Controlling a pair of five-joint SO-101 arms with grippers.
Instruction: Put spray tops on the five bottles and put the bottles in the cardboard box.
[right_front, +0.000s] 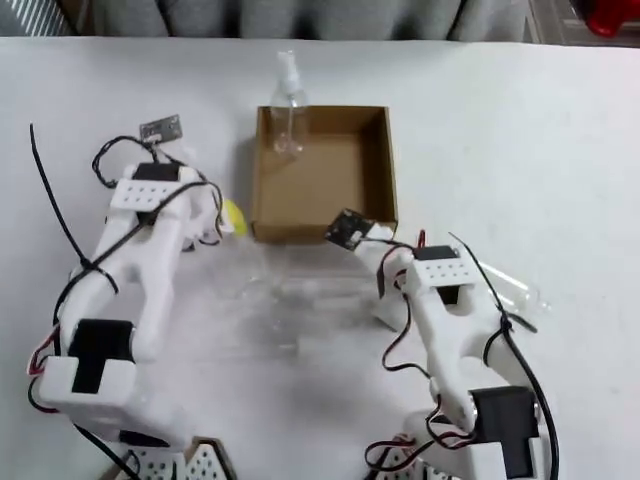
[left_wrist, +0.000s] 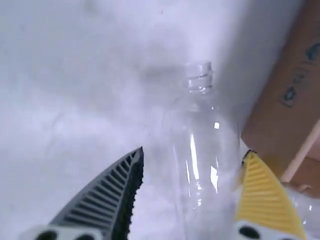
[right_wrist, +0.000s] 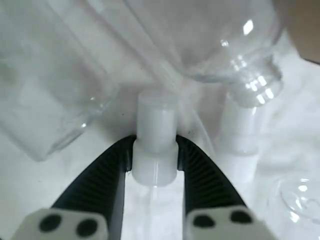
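While only one capped bottle (right_front: 288, 110) is standing in the upper-centre box (right_front: 345, 180), left gripper (left_wrist: 194, 152) is gaping round a bare bottle (left_wrist: 200, 120), right gripper (right_wrist: 155, 142) clenching a top (right_wrist: 156, 120).

Topped bottle (right_front: 288, 105) upright — in cardboard box (right_front: 300, 228).

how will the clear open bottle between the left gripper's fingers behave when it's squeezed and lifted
The bottle looks empty and thin-walled, so it is probably light and may dent under a hard squeeze. Its smooth, glossy round side could slip or twist between the ribbed fingers of the left gripper. Laid on its side, it would likely roll.
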